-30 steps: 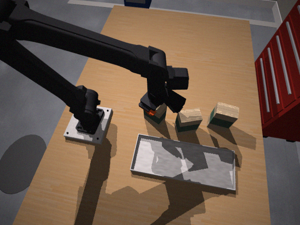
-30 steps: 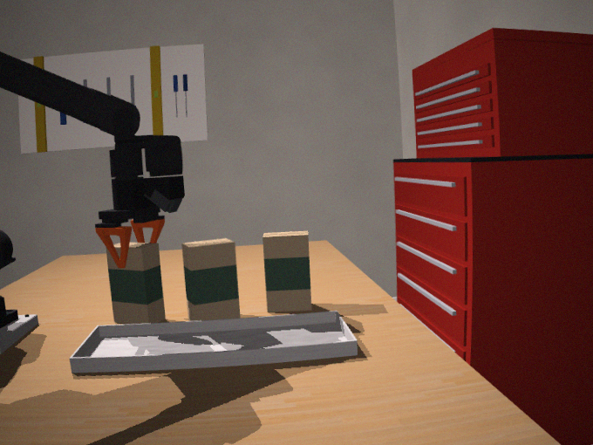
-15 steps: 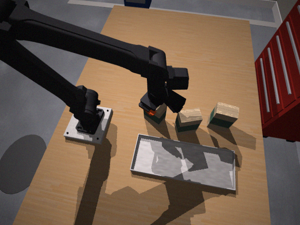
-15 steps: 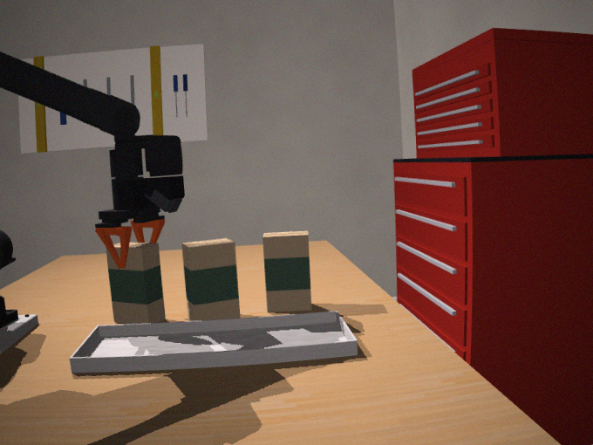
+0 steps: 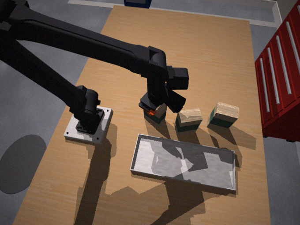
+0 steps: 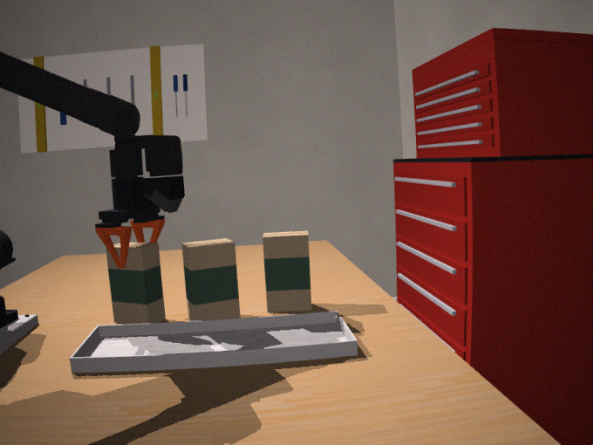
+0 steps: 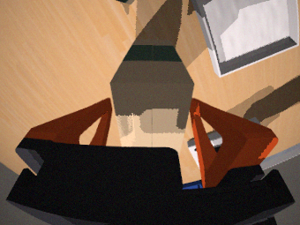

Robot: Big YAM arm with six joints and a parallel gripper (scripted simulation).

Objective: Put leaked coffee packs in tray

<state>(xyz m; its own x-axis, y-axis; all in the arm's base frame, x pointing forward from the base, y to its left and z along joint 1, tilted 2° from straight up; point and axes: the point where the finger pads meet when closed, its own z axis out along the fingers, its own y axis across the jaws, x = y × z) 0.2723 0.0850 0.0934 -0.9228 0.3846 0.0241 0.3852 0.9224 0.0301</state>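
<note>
The left coffee pack (image 5: 161,113) (image 6: 135,287) (image 7: 152,91), tan with a dark green band, stands upright. My gripper (image 6: 134,255) (image 7: 151,103) is open, pointing down, with its orange fingers on opposite sides of this pack's top part. Any contact is too close to tell. One finger is hidden in the top view. The middle pack (image 5: 189,116) (image 6: 211,284) stands upright beside it; part of a pack shows at the wrist view's top edge. The right pack (image 5: 225,110) (image 6: 288,273) stands upright too. The grey tray (image 5: 144,155) (image 6: 212,361) (image 7: 247,47) is empty.
The tray lies in front of the row of packs, close to them. The arm's white base plate (image 5: 71,132) (image 6: 22,324) is left of the tray. A red drawer cabinet (image 5: 277,105) (image 6: 528,267) stands beyond the table's right edge. Gaps separate the three packs.
</note>
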